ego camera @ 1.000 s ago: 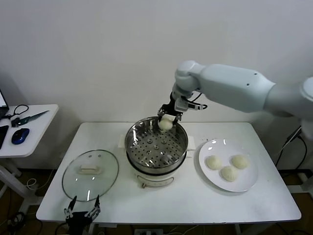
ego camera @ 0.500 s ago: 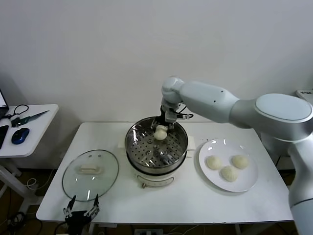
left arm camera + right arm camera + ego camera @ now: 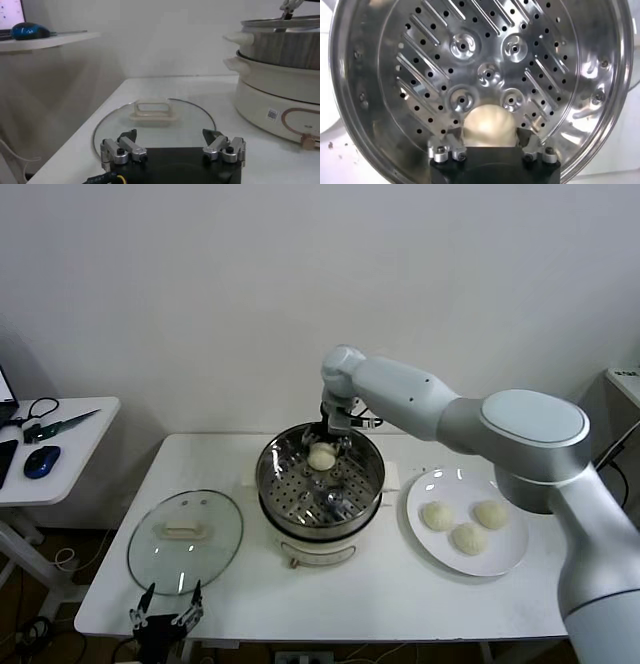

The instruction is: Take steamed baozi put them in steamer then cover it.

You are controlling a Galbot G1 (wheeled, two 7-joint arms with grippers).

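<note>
A white wall backs the scene; at far left a small side table (image 3: pixel 60 446) carries a blue mouse (image 3: pixel 37 461). On the main white table (image 3: pixel 350 594), the glass cover (image 3: pixel 185 539) lies flat at the left, with the left gripper (image 3: pixel 168 616) parked at the table's near edge, fingers spread wide. The steamer (image 3: pixel 320 494) stands mid-table. Over its far side the right gripper (image 3: pixel 490 149) hangs with jaws standing apart on either flank of one baozi (image 3: pixel 489 126) on the perforated tray. At the right, a white plate (image 3: pixel 432 549) carries three more baozi (image 3: pixel 465 536).
</note>
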